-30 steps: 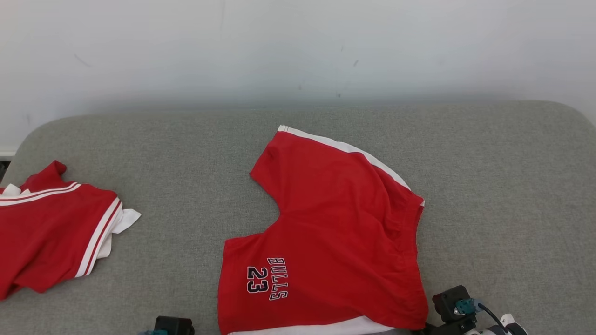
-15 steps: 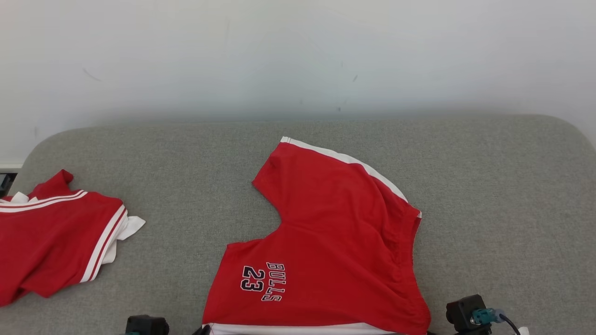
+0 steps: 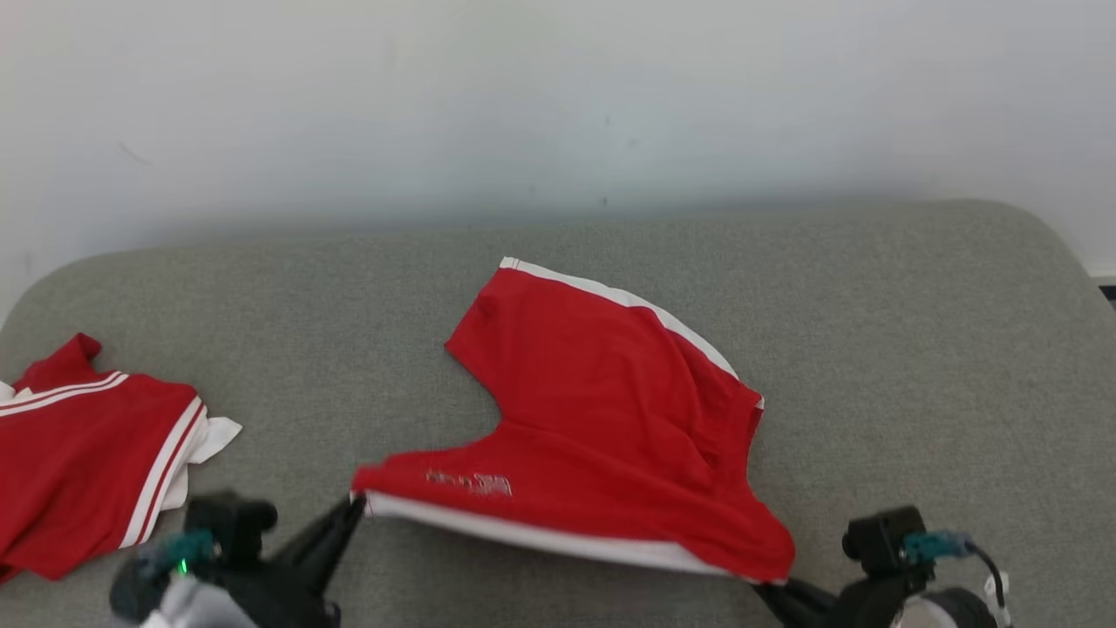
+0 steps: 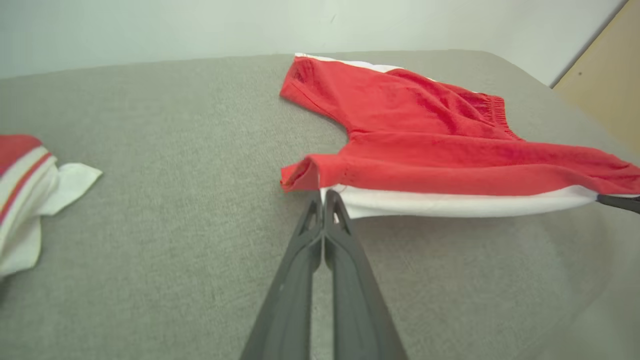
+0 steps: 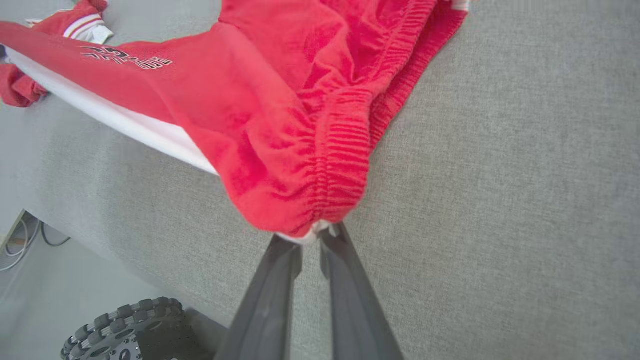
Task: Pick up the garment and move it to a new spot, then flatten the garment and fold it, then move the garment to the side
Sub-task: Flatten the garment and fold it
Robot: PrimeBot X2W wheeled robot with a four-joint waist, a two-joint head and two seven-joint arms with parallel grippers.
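Note:
Red shorts [image 3: 602,410] with a white side stripe and small dark lettering lie on the grey cushioned surface [image 3: 915,366], their near edge lifted off it. My left gripper [image 3: 353,506] is shut on the near left corner [image 4: 320,192]. At the near right, my right gripper [image 3: 767,589] is shut on the waistband corner [image 5: 315,230]. The white-striped edge [image 4: 450,202] hangs taut between the two grippers, while the far leg still rests on the cushion.
A second red garment [image 3: 78,453] with white stripes lies crumpled at the left edge of the cushion. A pale wall [image 3: 558,105] rises behind. The right wrist view shows the cushion's near edge, the floor, and a wheel [image 5: 125,335] of my base.
Both grippers have risen into view and lifted the shorts' near edge off the cushion, tipping the lettered panel up. The head camera has also shifted.

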